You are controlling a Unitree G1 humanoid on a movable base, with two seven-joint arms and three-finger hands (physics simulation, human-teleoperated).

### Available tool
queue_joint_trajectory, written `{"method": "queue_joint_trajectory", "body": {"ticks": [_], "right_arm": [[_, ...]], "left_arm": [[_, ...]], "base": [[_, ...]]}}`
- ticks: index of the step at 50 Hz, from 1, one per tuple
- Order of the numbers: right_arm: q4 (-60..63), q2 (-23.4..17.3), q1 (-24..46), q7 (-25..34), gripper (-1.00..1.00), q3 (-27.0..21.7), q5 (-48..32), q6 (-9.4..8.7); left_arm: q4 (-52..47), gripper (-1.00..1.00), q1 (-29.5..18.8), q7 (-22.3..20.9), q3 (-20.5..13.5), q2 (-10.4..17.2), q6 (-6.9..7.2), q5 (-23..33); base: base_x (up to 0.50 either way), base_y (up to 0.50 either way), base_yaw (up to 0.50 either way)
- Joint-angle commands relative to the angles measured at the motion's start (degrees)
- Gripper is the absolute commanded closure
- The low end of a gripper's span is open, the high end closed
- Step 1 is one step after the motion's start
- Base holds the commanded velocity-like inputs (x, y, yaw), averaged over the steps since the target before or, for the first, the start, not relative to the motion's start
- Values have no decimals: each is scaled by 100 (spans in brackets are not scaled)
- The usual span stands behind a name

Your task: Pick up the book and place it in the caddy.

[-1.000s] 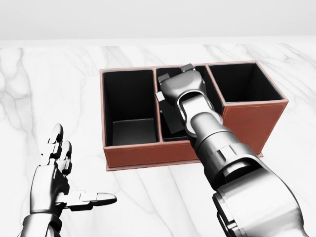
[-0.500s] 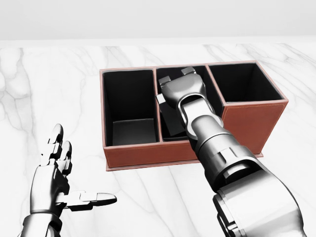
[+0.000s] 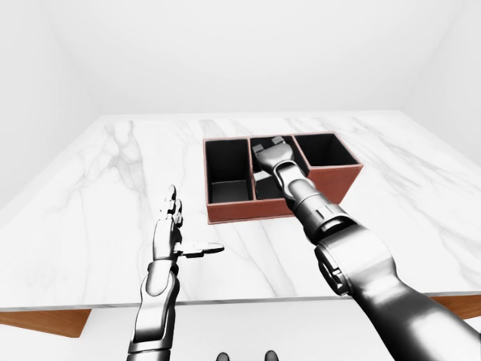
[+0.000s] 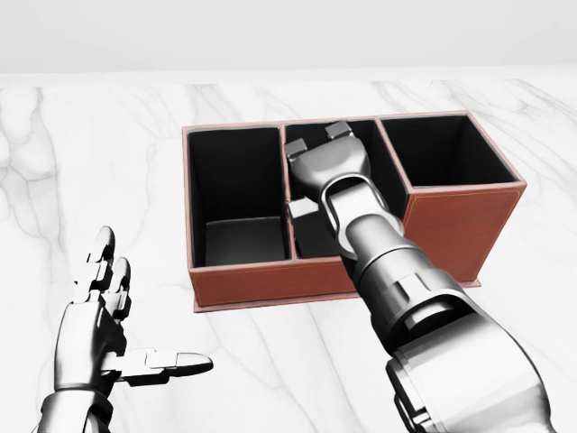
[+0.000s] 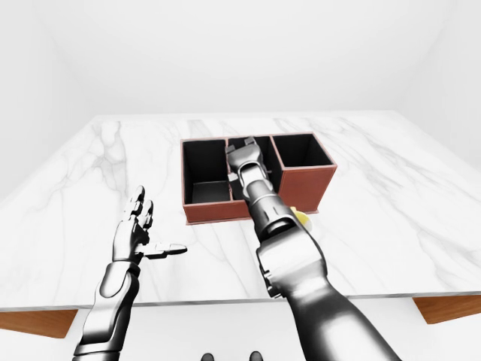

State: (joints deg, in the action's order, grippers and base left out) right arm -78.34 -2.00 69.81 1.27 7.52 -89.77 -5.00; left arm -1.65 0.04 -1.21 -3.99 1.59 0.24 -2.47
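**Right hand lowering in the caddy's middle bay**

Lowered a little since a second ago, the right hand (image 4: 330,162) sits slightly lower in the head view, thumb nearer the near wall, and less of a dark slab, seemingly the book (image 4: 311,236), shows beneath it. Forearm runs in from the bottom right, straight over the near wall. Two fingertips (image 4: 339,131) poke past the knuckles toward the far wall; whether the fingers are spread or closed, cannot tell.

Book: dark, low in the middle compartment, leaning, mostly hidden by the wrist.

Left hand (image 4: 106,327) unchanged: held apart at lower left, fingers extended upward, thumb out sideways, empty, above the marble table (image 4: 108,162).

Caddy (image 4: 270,281): red-brown, three black-lined bays. Small yellow object (image 5: 301,219) just beside its right corner in the right-eye view. No writing legible anywhere.
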Motion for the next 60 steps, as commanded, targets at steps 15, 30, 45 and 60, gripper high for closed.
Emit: {"method": "queue_joint_trajectory", "body": {"ticks": [15,30,45,60], "right_arm": [[99,50,15,-36,-100,104,-219,0],[244,45,133,-207,-100,-5,92,0],[929,42,-126,-214,-100,-13,786,0],[2718,82,-1068,725,-100,238,250,0]], "left_arm": [[51,-100,-15,4,-13,2,-30,-11],[18,-100,5,20,-5,2,-25,-1],[-64,-100,53,24,11,-8,6,31],[10,-100,11,25,12,-7,-36,49]], "base": [[0,0,0],[0,0,0],[0,0,0],[0,0,0]]}}
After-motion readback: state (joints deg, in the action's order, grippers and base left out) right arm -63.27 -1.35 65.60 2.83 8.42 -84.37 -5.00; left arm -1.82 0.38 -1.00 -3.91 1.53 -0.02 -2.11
